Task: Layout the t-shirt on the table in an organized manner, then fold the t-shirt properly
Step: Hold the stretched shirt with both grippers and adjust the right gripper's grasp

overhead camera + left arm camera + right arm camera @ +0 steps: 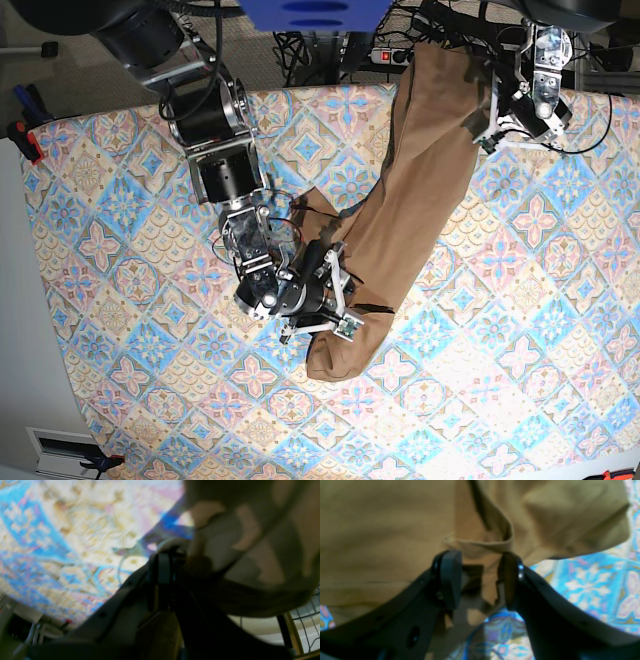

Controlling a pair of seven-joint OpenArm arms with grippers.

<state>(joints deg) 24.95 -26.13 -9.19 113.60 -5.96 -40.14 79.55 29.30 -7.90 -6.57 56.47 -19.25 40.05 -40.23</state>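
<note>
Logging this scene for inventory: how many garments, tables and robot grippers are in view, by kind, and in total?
Tan-brown soft cloth t-shirt: 1
Pastel tile-patterned table: 1
Grippers: 2, left gripper and right gripper
Total: 4

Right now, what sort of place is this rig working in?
Probably a lab or workshop: a pastel tile-patterned table holding a tan-brown cloth t-shirt, black cables and a power strip on the grey floor behind.

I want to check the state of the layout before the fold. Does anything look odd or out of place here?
Yes. The t-shirt is not flat: it is bunched into a long twisted strip, lifted at the far end by the left gripper, the near end crumpled on the table. The right gripper stands open at a loose fold.
</note>
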